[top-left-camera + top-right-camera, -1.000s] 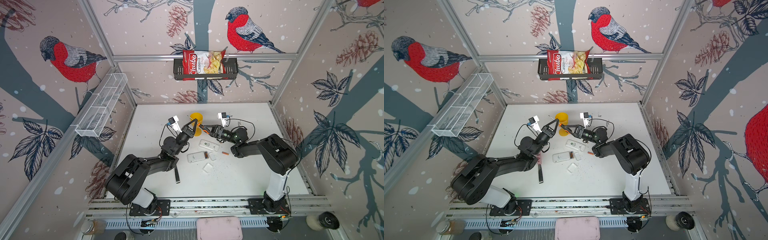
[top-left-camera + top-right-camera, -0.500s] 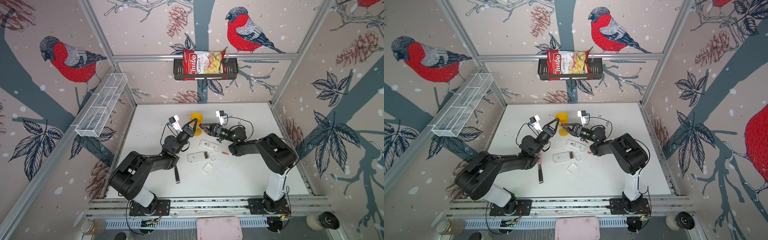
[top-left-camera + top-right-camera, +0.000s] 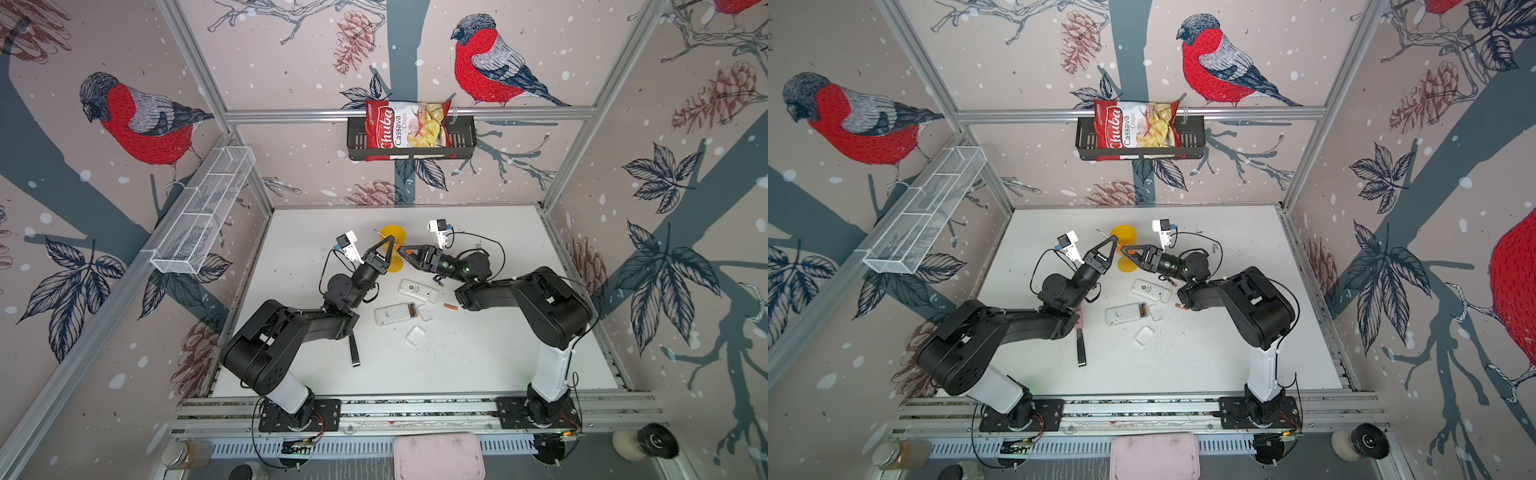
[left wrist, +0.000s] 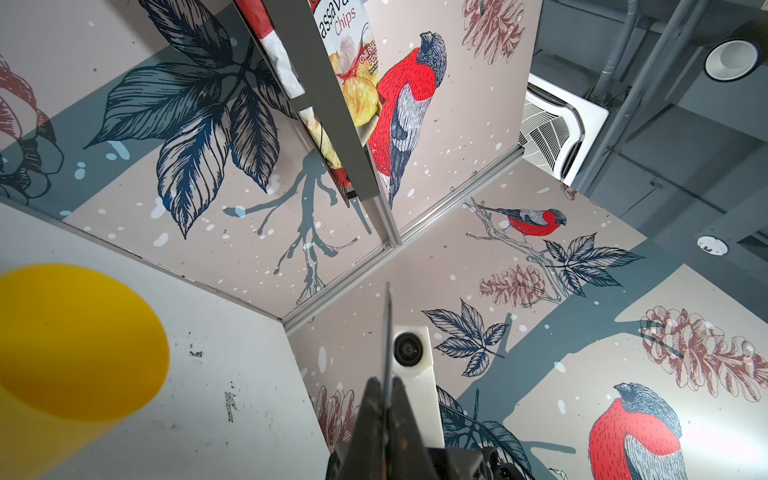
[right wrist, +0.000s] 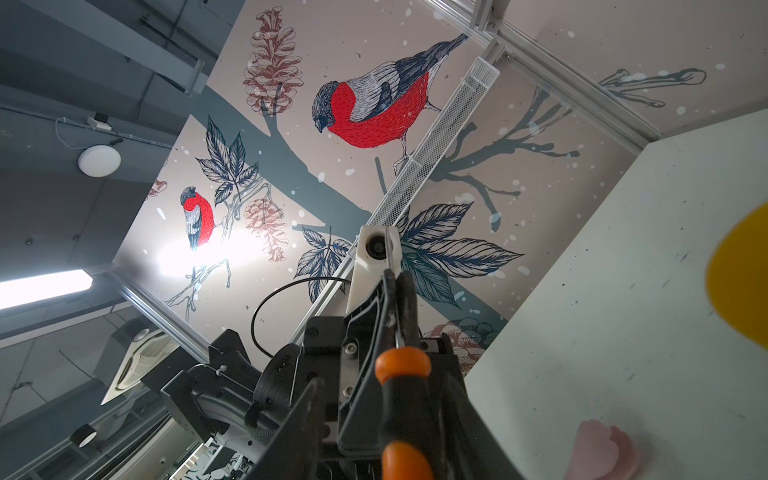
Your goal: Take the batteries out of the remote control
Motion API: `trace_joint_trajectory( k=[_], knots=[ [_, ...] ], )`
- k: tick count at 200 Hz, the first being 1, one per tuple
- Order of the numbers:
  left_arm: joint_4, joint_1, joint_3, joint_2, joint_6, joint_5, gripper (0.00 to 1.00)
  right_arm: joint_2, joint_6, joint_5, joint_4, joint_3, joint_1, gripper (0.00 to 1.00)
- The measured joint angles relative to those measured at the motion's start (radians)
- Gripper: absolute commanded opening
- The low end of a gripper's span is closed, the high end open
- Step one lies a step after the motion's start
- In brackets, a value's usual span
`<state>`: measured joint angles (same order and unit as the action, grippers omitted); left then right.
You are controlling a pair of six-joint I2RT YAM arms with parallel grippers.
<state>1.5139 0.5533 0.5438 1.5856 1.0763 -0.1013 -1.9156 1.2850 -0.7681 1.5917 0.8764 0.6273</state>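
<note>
The screwdriver (image 5: 403, 368) is pinched by the shut left claw (image 3: 390, 240); its handle sits in the narrow right claw (image 3: 400, 249), grip unclear. A yellow cup (image 3: 392, 232) is behind them. Batteries are seen in the open remote (image 3: 390, 315), two loose batteries (image 3: 450, 306) near it on the white table (image 3: 478, 365).

two remotes (image 3: 418, 290) (image 3: 395, 313), two covers (image 3: 424, 311) (image 3: 415, 335), two loose batteries (image 3: 450, 307).

Orange-and-black batteries (image 3: 411, 310) sit in the opened white remote (image 3: 390, 315); two loose batteries lie nearby.
</note>
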Motion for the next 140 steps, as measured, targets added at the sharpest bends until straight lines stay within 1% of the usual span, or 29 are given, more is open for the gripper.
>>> trace_joint_trajectory(
  k=[10,36,54,77,83,92,100,107,109,111,121,124,140],
  knots=[
    [0.013,0.003,-0.002,0.002,0.000,0.001,0.00,0.000,0.001,0.001,0.000,-0.002,0.000,0.33],
    [0.031,0.011,-0.004,0.010,0.005,0.005,0.00,0.000,0.001,0.004,-0.004,-0.008,-0.003,0.18],
    [0.037,0.016,-0.010,0.015,0.024,0.018,0.00,0.000,0.000,-0.001,0.002,-0.014,-0.006,0.16],
    [0.031,0.023,-0.016,0.015,0.026,0.023,0.00,0.003,-0.003,-0.017,0.001,-0.026,-0.018,0.07],
    [0.028,0.025,-0.016,0.015,0.026,0.021,0.11,0.007,-0.004,-0.023,0.001,-0.030,-0.021,0.05],
    [0.021,0.026,-0.017,0.010,0.020,0.009,0.36,0.016,-0.012,-0.034,-0.002,-0.036,-0.027,0.04],
    [0.021,0.026,-0.024,0.003,0.002,0.008,0.52,0.030,-0.026,-0.034,-0.008,-0.042,-0.033,0.04],
    [0.019,0.025,-0.037,-0.005,-0.004,0.010,0.69,0.047,-0.038,-0.034,-0.015,-0.047,-0.042,0.04],
    [0.016,0.025,-0.040,-0.008,-0.005,0.011,0.72,0.053,-0.045,-0.034,-0.019,-0.048,-0.045,0.04],
    [0.013,0.025,-0.043,-0.010,-0.007,0.015,0.77,0.059,-0.053,-0.034,-0.024,-0.050,-0.048,0.04],
    [-0.005,0.025,-0.056,-0.029,-0.022,0.025,0.96,0.090,-0.086,-0.036,-0.054,-0.058,-0.061,0.04],
    [-0.011,0.025,-0.060,-0.035,-0.027,0.024,0.97,0.098,-0.095,-0.037,-0.066,-0.060,-0.064,0.04],
    [-0.037,0.025,-0.080,-0.085,-0.054,0.028,0.98,0.149,-0.172,-0.053,-0.190,-0.066,-0.084,0.04]
  ],
)
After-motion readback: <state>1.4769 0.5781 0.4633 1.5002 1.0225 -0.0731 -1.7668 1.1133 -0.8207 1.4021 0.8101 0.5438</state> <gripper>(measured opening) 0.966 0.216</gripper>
